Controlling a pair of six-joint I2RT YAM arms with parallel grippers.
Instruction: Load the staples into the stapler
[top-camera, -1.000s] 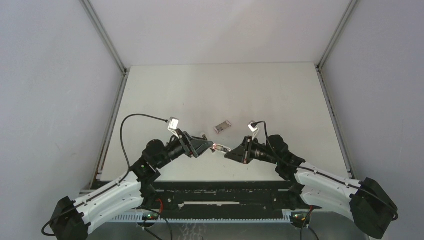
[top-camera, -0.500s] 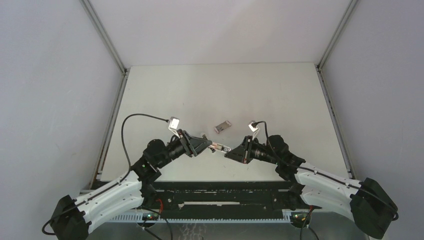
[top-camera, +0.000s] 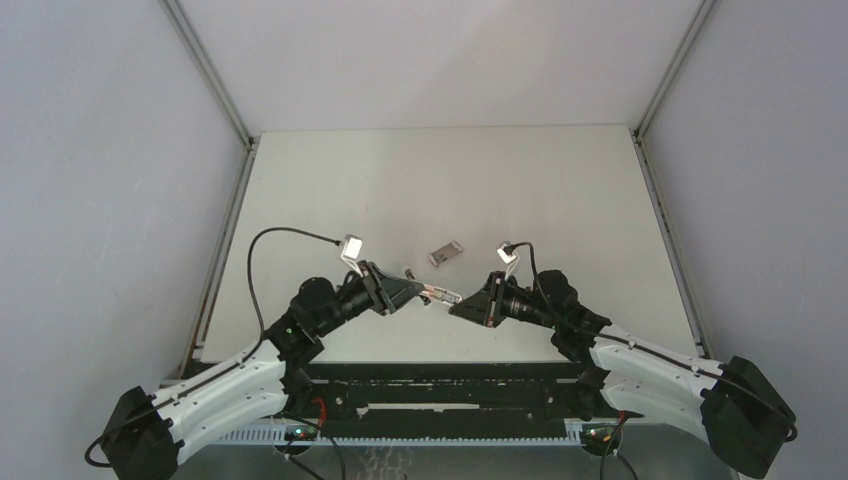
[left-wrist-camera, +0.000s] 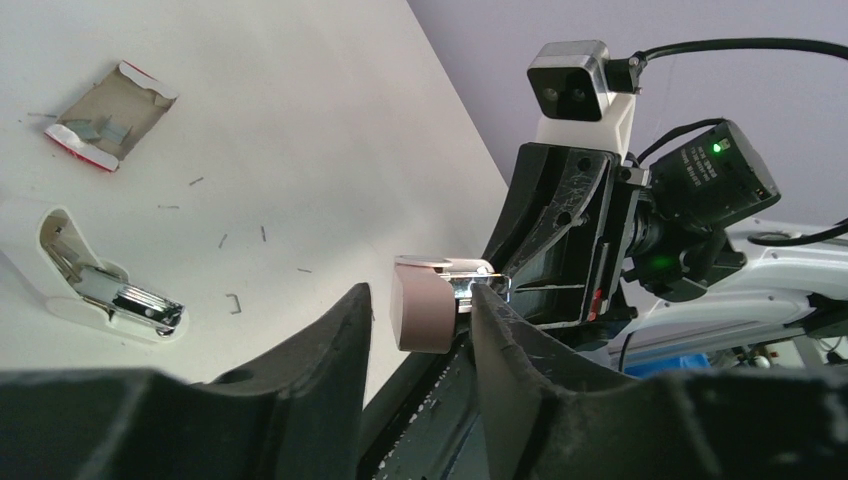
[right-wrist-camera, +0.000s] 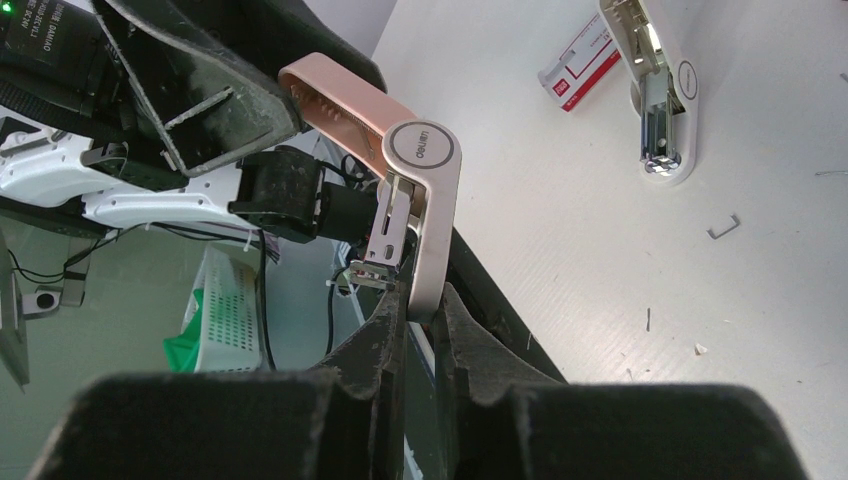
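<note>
A pink stapler (top-camera: 441, 295) is held in the air between the two arms near the table's front edge. My right gripper (top-camera: 460, 303) is shut on its rear end, seen in the right wrist view (right-wrist-camera: 428, 215), with the fingertips (right-wrist-camera: 392, 318) pinching it. The stapler's lid is swung open toward the left arm and its metal magazine (right-wrist-camera: 385, 240) is exposed. My left gripper (left-wrist-camera: 420, 295) is open and straddles the stapler's pink end (left-wrist-camera: 425, 318); neither finger is touching the metal part.
A white stapler (right-wrist-camera: 662, 95) lies open on the table, also seen in the left wrist view (left-wrist-camera: 100, 285). A torn red-and-white staple box (top-camera: 446, 252) lies beyond it. Loose staples (right-wrist-camera: 722, 228) are scattered on the table nearby.
My left gripper has shifted very slightly at the stapler's end. The right gripper and the stapler have stayed put.
</note>
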